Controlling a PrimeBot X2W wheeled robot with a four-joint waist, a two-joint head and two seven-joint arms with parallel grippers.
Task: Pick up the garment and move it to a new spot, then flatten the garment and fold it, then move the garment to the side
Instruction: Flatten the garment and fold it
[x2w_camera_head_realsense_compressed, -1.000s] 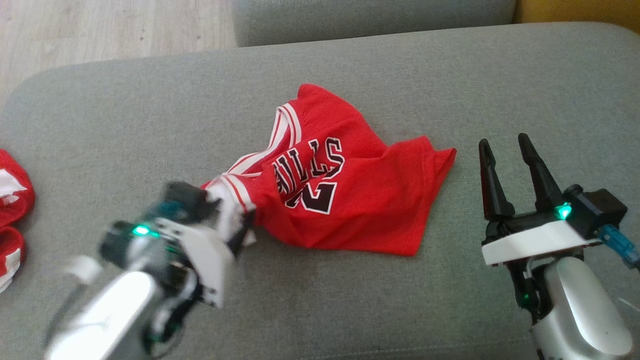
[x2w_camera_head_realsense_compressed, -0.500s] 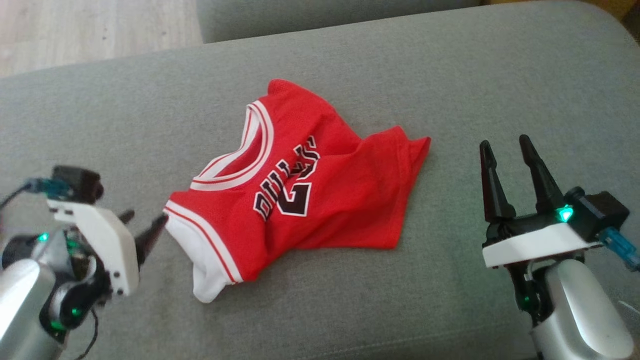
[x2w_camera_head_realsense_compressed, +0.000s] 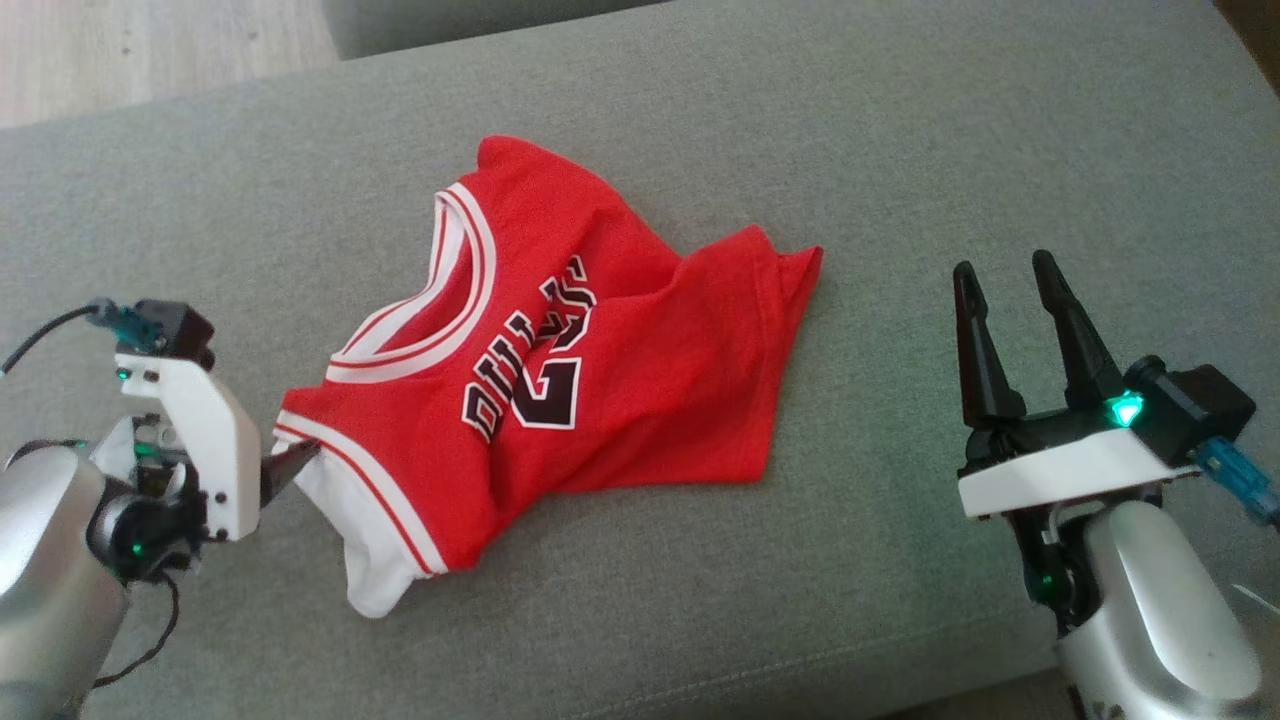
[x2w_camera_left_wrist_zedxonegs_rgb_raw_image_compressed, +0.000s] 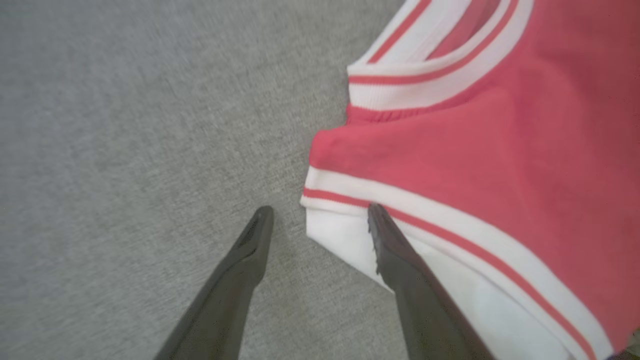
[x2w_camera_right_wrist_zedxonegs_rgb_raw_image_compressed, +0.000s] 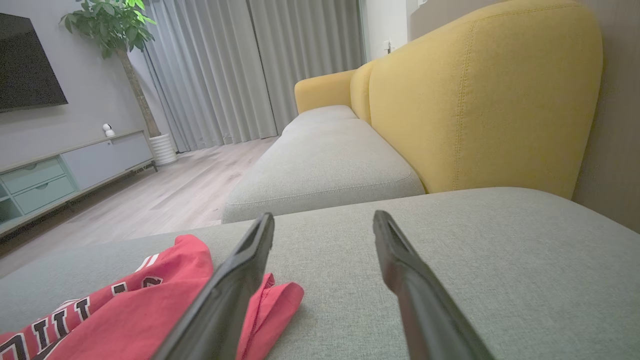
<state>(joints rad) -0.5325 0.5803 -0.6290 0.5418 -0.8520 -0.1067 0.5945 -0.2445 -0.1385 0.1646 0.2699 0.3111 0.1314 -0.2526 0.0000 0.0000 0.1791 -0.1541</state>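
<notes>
The garment (x2w_camera_head_realsense_compressed: 560, 370), a red jersey with white trim and dark lettering, lies rumpled in the middle of the grey sofa cushion (x2w_camera_head_realsense_compressed: 900, 150). My left gripper (x2w_camera_head_realsense_compressed: 290, 462) sits at its left armhole corner, open. In the left wrist view the left gripper (x2w_camera_left_wrist_zedxonegs_rgb_raw_image_compressed: 320, 212) straddles the garment's (x2w_camera_left_wrist_zedxonegs_rgb_raw_image_compressed: 475, 150) white edge, one finger over the cloth and one over bare cushion, gripping nothing. My right gripper (x2w_camera_head_realsense_compressed: 1005, 265) stands open to the right of the garment, apart from it. From the right wrist, the right gripper (x2w_camera_right_wrist_zedxonegs_rgb_raw_image_compressed: 322, 216) is empty, with the garment (x2w_camera_right_wrist_zedxonegs_rgb_raw_image_compressed: 125, 310) at lower left.
Wooden floor (x2w_camera_head_realsense_compressed: 150, 50) lies beyond the cushion's far left edge. The right wrist view shows a yellow sofa back (x2w_camera_right_wrist_zedxonegs_rgb_raw_image_compressed: 475, 100), another grey seat (x2w_camera_right_wrist_zedxonegs_rgb_raw_image_compressed: 325, 165), a low cabinet (x2w_camera_right_wrist_zedxonegs_rgb_raw_image_compressed: 60, 175) and a potted plant (x2w_camera_right_wrist_zedxonegs_rgb_raw_image_compressed: 115, 30) far off.
The left gripper has come down to the garment's armhole corner. The garment now lies more spread out. The camera has shifted, sliding the scene left and up.
</notes>
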